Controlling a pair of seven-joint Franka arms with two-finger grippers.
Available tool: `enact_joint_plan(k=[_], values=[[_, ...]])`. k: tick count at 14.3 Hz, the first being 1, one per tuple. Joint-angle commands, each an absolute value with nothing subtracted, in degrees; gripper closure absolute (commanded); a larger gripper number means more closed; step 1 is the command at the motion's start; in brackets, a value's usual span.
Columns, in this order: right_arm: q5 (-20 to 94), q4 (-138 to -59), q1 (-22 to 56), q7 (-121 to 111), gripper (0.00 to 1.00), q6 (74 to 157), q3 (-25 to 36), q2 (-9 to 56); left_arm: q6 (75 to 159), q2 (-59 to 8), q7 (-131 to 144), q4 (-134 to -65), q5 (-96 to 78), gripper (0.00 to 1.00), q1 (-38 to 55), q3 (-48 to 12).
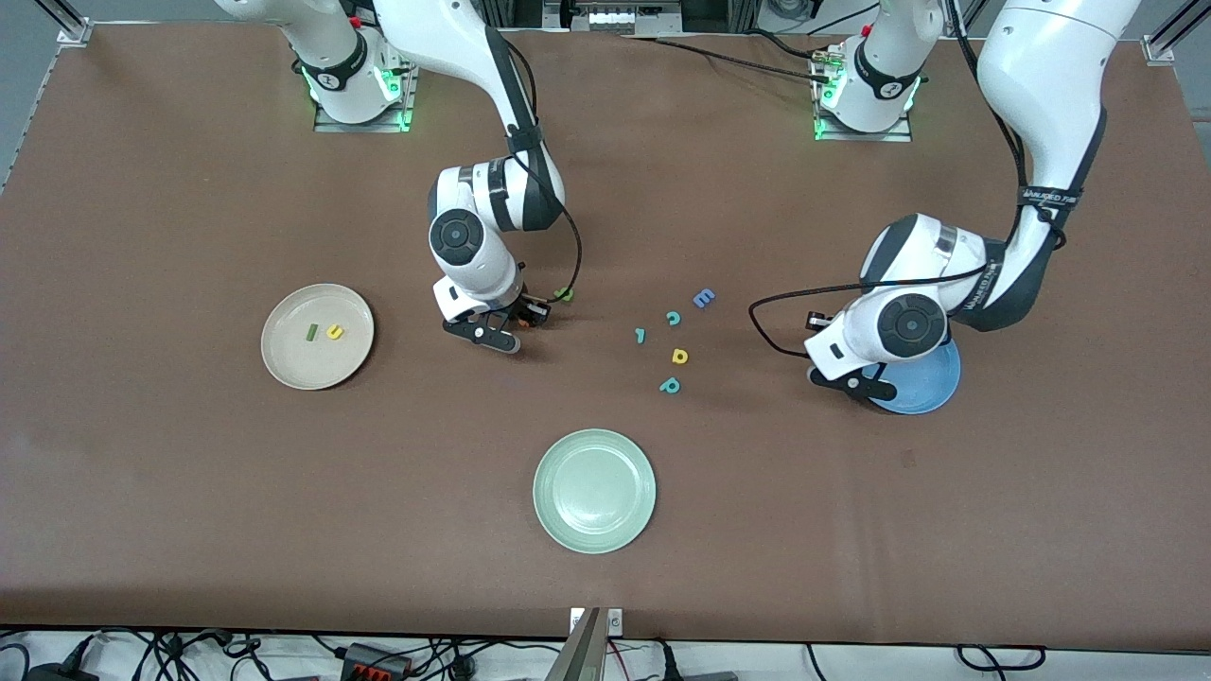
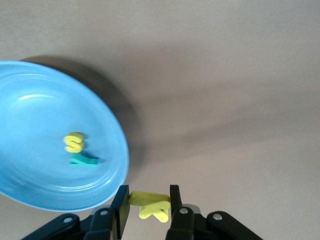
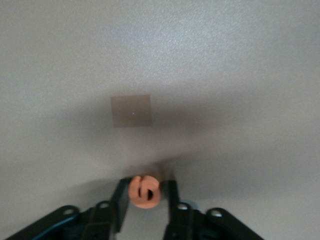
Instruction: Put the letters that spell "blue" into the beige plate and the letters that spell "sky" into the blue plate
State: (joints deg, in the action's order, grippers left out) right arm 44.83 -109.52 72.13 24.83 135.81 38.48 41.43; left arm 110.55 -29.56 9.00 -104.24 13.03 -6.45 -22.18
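The beige plate [image 1: 317, 336] lies toward the right arm's end and holds the dark green l [image 1: 310, 331] and the yellow u [image 1: 334, 332]. My right gripper [image 1: 530, 314] [image 3: 146, 197] is down at the table, shut on the orange e [image 3: 145, 191]. The olive-green b [image 1: 565, 294] lies just beside it. My left hand partly covers the blue plate [image 1: 932, 388] [image 2: 30, 115], which holds the yellow s [image 2: 74, 142] and the teal y [image 2: 82, 161]. My left gripper [image 2: 148, 202] is shut on the yellow k [image 2: 152, 206], just outside that plate's rim.
A pale green plate [image 1: 594, 490] sits nearest the front camera at mid-table. Loose letters lie between the arms: a blue E [image 1: 703, 298], a teal c [image 1: 673, 318], a teal hooked piece [image 1: 640, 335], a yellow rounded letter [image 1: 679, 356], a teal p [image 1: 670, 385].
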Motion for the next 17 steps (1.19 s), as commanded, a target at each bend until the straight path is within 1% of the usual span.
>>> enact_joint_plan(k=[1, 3, 4, 5, 6, 9, 11, 12, 14, 16, 17], values=[[46.2, -109.7, 72.2, 24.6, 0.81, 136.3, 38.6, 41.6, 109.9, -30.1, 2.8, -104.0, 14.2, 0.8, -11.6, -22.4], [46.2, -109.6, 72.2, 24.6, 0.84, 136.4, 38.8, 41.5, 111.3, -31.8, 1.1, -104.1, 14.2, 0.78, -13.8, -22.4], [46.2, -109.3, 72.2, 24.4, 0.85, 136.4, 38.9, 41.4, 111.7, -32.1, 1.1, -104.1, 14.2, 0.61, -14.3, -22.4], [46.1, -109.0, 72.3, 24.0, 0.85, 136.4, 39.8, 41.0, 111.7, -32.2, 1.8, -104.2, 14.1, 0.12, -14.2, -22.4], [45.8, -108.9, 72.6, 23.5, 0.85, 136.1, 42.0, 40.5, 111.6, -32.2, 1.9, -104.2, 14.1, 0.0, -14.2, -22.4], [45.4, -109.2, 72.7, 15.2, 0.85, 132.4, 48.5, 40.2, 111.2, -31.6, 1.6, -103.8, 14.1, 0.0, -14.3, -22.5], [45.4, -109.5, 72.2, 7.2, 0.85, 127.1, 53.3, 40.3, 110.0, -31.4, 1.6, -100.8, 14.1, 0.0, -14.2, -22.8], [45.4, -109.5, 71.1, 3.5, 0.85, 123.3, 55.3, 40.3, 106.6, -30.9, 1.6, -97.7, 14.1, 0.0, -14.0, -23.0], [44.9, -109.5, 67.8, -3.7, 0.85, 119.2, 57.6, 40.4, 96.7, -30.7, 1.9, -88.7, 14.0, 0.0, -12.8, -23.2], [43.1, -109.6, 64.2, -8.3, 0.85, 117.7, 57.6, 40.6, 88.4, -30.0, 1.8, -81.4, 13.4, 0.0, -12.3, -23.2], [42.0, -110.2, 62.8, -10.0, 0.85, 117.3, 57.6, 40.7, 85.8, -29.3, 1.5, -78.6, 13.4, 0.0, -12.2, -23.2]])
